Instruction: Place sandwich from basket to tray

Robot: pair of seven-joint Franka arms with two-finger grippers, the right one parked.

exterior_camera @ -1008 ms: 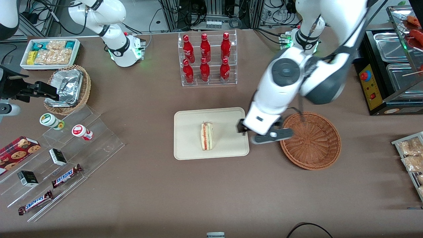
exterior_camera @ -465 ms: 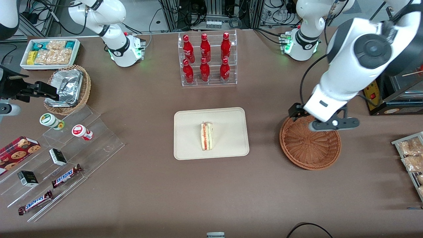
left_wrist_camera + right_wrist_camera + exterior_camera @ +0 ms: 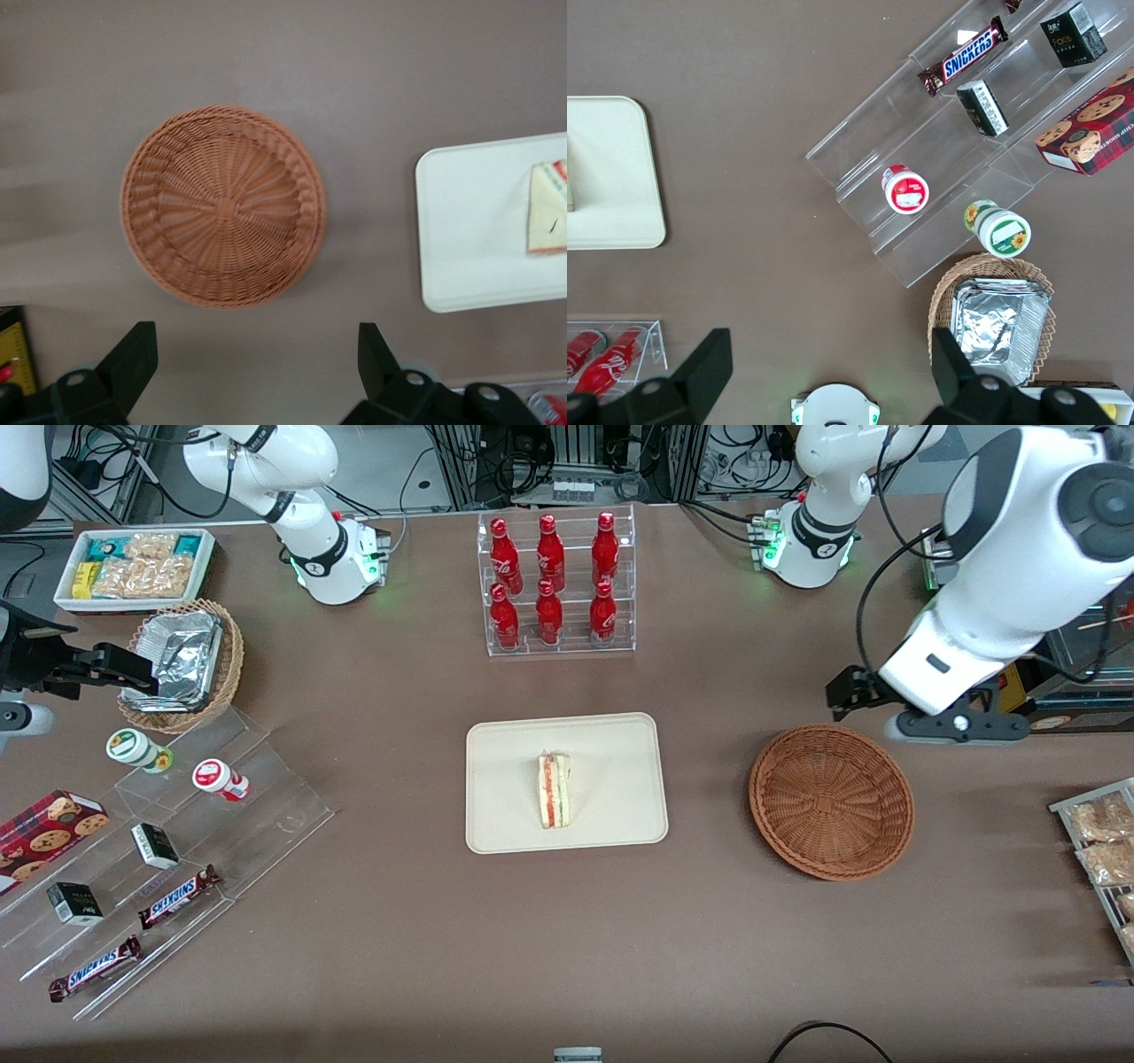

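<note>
sandwich (image 3: 555,790) lay on tray (image 3: 505,753), task looked done | basket (image 3: 831,802) empty | tool (image 3: 257,372) open, holding nothing, above desk (image 3: 399,921) by basket | we flagged one risk: a low sweep could clip the basket rim

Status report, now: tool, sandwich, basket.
Tool open, holding nothing, up above the table, farther from the front camera than the basket. Sandwich lying on the tray. Basket holds nothing. Nothing in the way.
</note>
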